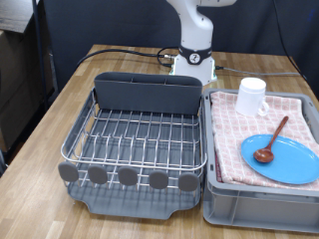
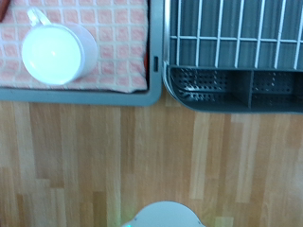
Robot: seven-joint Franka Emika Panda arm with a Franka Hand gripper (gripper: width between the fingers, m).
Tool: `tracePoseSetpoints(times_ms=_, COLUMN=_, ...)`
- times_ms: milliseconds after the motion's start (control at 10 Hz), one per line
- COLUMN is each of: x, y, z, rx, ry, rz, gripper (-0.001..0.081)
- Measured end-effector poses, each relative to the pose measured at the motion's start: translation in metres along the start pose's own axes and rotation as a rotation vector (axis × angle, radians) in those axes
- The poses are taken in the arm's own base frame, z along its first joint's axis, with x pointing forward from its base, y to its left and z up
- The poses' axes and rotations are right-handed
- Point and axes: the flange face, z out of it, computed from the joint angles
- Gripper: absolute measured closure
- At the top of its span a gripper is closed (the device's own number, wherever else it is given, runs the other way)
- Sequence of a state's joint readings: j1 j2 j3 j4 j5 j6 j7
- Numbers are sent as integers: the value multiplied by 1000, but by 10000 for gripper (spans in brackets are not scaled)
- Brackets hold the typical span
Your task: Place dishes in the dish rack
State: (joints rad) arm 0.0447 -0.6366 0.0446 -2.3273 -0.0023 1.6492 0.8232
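So, nothing is racked yet. The rack [image 1: 140, 139] sits at the exterior view's left on the table [image 1: 50, 110], wires bare, caddy [image 1: 145, 93] along its far side w/ nothing showing in it. All three dishes are on the pink checked cloth [image 1: 234, 139] over the grey bin [image 1: 259, 204], at the exterior view's right, touching the rack's side.

Cup [image 1: 252, 96] stands upside down at the bin's far end, nearest my base. Plate [image 1: 280, 157] lies flat nearer the exterior view's bottom, and the spoon [image 1: 270, 140] rests on it: bowl on the plate, handle running up and to the right toward the bin's far right corner, so its long axis is diagonal across the plate.

My arm [image 1: 196, 40] stands upright behind the rack/bin seam, and my gripper is out of frame in the exterior view. In the wrist view I look straight down at bare table, w/ the cup [image 2: 59, 52] on the cloth at one corner and the caddy [image 2: 237, 87] plus rack wires at the other. No fingers show there, so I cannot tell whether I'm wide or narrow; I hold nothing that I can see.

Judging by that view, the cup is the closest dish to me; plate and spoon lie farther off, beyond it.
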Motion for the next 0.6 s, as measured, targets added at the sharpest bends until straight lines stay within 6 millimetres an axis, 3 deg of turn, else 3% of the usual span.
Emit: tracePoseSetpoints(times_ms=600, x=-32, y=-94, z=17, rx=80, ry=41, rz=194, gripper=3)
